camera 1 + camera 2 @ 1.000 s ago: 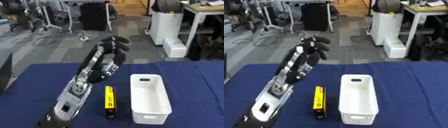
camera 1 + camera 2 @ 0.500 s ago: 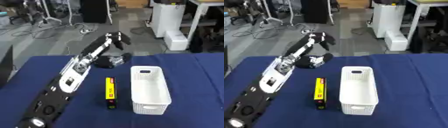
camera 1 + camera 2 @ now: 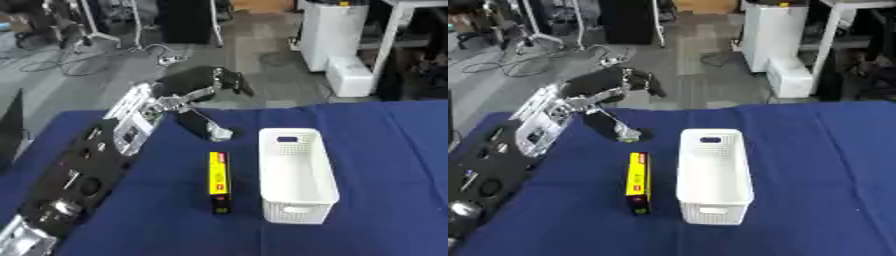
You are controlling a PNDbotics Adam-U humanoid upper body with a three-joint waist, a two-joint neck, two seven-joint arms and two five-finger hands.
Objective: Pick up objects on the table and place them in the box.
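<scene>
My left arm runs from the lower left corner up across the blue table (image 3: 385, 150). Its hand (image 3: 213, 84) hangs over the table's far edge with the fingers (image 3: 647, 84) bent forward and relaxed, holding nothing that I can see. Its dark thumb with a pale tip (image 3: 206, 127) reaches down below the fingers. A long yellow-and-black box (image 3: 219, 182) lies flat in the middle of the table. Just right of it stands the empty white box (image 3: 298, 173), a slotted plastic basket. My right hand does not show.
Beyond the table's far edge is a grey floor with cables (image 3: 114, 52), stands and a white cabinet (image 3: 337, 37). A dark panel (image 3: 9, 132) shows at the left edge. The blue cloth runs on to the right of the basket.
My left hand has bent down at the wrist from a raised, spread pose to hang over the table. The whole view has shifted as the head moved.
</scene>
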